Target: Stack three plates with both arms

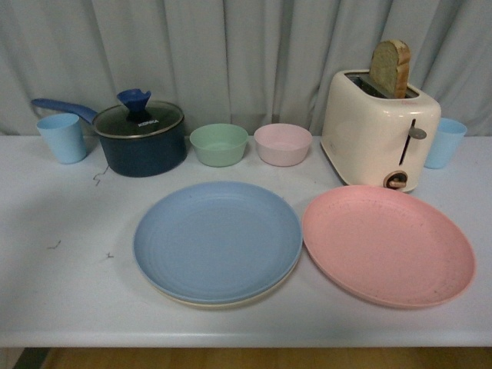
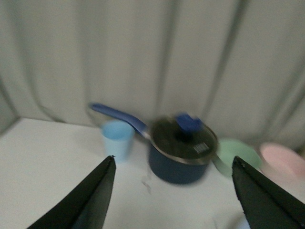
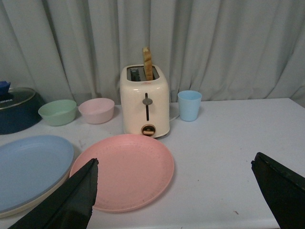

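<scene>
The blue plate [image 1: 217, 240] lies on the beige plate [image 1: 219, 303] in the middle of the front frame. Only a thin beige rim shows below it, so I judge that two of the three are stacked. The pink plate [image 1: 388, 246] lies alone at lower right, just beside them, flat on the tabletop [image 1: 61, 269]. The left jaws and the right jaws are spread wide and carry nothing, probably ready for the pink one. The tabletop is pale and smooth, and a grey curtain [image 1: 231, 54] closes the room behind.

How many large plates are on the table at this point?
3. The blue plate lies on the cream plate, of which only the rim shows; the pink plate sits unstacked to their right, in front of the toaster.
</scene>
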